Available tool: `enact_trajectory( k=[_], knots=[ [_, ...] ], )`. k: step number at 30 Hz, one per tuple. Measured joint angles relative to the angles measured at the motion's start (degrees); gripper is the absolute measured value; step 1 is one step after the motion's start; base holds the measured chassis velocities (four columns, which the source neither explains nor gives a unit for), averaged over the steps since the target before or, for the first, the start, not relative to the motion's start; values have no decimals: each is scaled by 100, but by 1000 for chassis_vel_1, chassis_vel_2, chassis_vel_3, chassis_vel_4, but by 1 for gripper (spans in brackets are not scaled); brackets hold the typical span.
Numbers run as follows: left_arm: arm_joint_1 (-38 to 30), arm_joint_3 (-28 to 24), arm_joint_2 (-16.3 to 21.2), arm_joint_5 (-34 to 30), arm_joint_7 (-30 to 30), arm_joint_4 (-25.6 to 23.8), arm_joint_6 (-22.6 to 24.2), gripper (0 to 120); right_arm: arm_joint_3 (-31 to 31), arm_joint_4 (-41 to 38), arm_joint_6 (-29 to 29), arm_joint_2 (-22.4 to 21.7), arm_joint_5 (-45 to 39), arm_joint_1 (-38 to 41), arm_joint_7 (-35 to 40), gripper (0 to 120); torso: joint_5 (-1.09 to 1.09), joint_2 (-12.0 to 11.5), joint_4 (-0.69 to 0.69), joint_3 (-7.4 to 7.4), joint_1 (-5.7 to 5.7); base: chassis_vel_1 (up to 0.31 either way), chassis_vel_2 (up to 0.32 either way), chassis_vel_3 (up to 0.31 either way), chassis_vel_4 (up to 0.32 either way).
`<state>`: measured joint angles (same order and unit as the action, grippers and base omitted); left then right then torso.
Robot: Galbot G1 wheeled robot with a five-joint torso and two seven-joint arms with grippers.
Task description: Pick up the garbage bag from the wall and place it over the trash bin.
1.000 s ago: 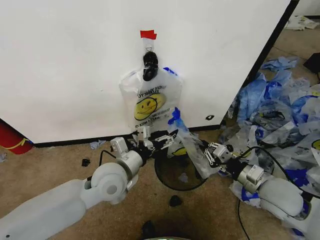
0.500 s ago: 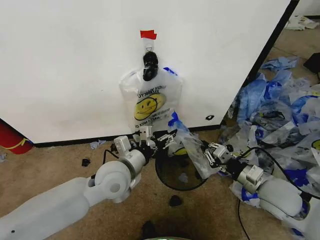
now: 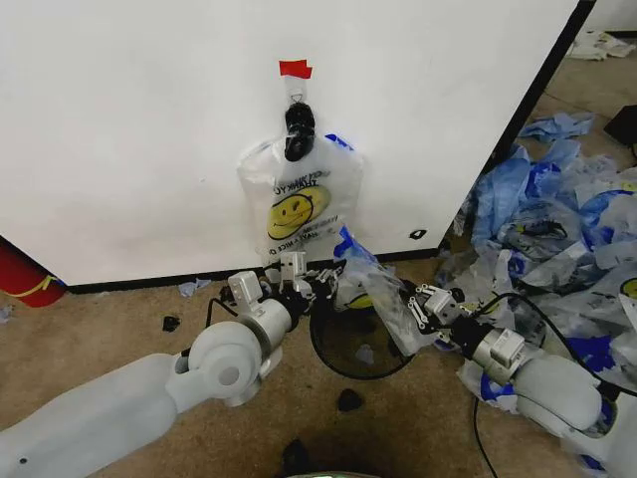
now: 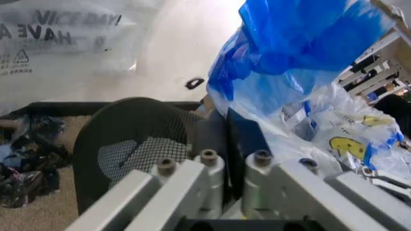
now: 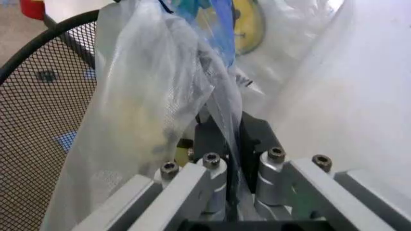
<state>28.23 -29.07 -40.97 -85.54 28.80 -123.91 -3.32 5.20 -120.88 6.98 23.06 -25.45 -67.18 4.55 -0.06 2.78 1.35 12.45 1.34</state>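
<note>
Taking the round black mesh trash bin (image 3: pixel 356 344) on the carpet as the landmark: far to its left, a red cylinder (image 3: pixel 22 273) stands at the foot of the white wall (image 3: pixel 129 129). The left claw (image 3: pixel 317 282) sits at the bin's left rim, its fingers pressed together on the blue-edged plastic of the thin see-through garbage bag (image 3: pixel 373 289), as the left wrist view (image 4: pixel 226 139) shows. Above the bin, a second smiley-face bag (image 3: pixel 297 204) hangs from a black hook (image 3: pixel 298 129) under a strip of red tape (image 3: pixel 295 68). The held bag stretches across the bin's far rim, between both claws. At the bin's right rim, the right claw (image 3: pixel 416 305) pinches the same bag (image 5: pixel 160 106). Further right lies a heap of blue-and-clear bags (image 3: pixel 557 219).
</note>
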Motion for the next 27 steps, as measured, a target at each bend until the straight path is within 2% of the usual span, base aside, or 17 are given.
enact_trajectory(
  k=[10,22,27],
  knots=[
    [226,122,114,14,7,-85,-5,0,2,1,9,93,1,-89,22,0,0,0,0,0,0,0,0,0,0],
    [602,563,700,22,-45,-364,0,0,68,114,69,349,43,-175,100,0,0,0,0,0,0,0,0,0,0],
    [855,782,834,43,-138,-392,2,0,122,118,135,434,-37,-204,101,0,-1,0,0,0,0,0,0,0,0]
  ],
)
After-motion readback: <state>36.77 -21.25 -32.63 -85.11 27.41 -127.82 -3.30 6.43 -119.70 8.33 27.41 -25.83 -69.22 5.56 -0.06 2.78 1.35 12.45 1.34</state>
